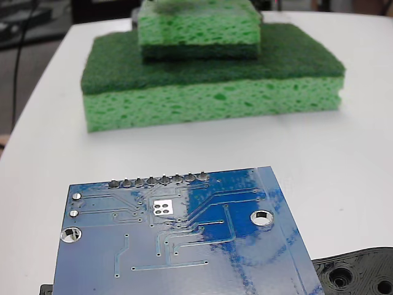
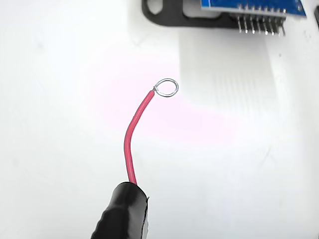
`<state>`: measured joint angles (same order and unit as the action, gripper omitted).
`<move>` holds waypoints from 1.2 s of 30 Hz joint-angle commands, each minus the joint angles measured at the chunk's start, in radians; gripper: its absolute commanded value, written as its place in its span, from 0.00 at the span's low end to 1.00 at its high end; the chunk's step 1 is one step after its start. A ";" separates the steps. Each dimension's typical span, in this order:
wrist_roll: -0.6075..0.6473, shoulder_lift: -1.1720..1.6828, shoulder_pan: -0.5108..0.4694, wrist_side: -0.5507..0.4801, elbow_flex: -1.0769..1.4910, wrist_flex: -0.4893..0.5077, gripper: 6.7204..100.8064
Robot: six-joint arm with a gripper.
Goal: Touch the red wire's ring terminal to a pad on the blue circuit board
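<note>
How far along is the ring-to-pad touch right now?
Done: nothing on the board yet. In hand: the red wire juts from its black sleeve, ring terminal over bare white table. Left: reach the blue circuit board at the wrist view's top edge and touch a pad.

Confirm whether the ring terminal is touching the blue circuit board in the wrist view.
No. The ring terminal hangs over bare white table, apart from the blue circuit board at the top edge.

Two green sponges with dark scouring layers are stacked: a large sponge (image 1: 212,101) below, a smaller sponge (image 1: 198,31) on it at 12 o'clock. One glossy blue rectangular circuit board (image 1: 184,246) has two silver-rimmed holes. One black plastic piece (image 1: 359,273) sits at 4 o'clock. One red wire (image 2: 132,142) carries one silver ring terminal (image 2: 166,87).
</note>
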<state>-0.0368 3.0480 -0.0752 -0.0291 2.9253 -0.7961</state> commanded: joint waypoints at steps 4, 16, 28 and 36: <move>0.054 -0.078 -0.107 -0.074 -0.110 -0.011 0.99; 0.195 -0.594 -0.272 -0.245 -0.414 0.104 0.99; 0.298 -1.011 -0.348 -0.354 -0.683 0.104 0.99; 0.321 -1.157 -0.364 -0.371 -0.807 0.069 0.99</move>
<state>0.2838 1.8914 -0.4387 -0.3958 2.1322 -0.7286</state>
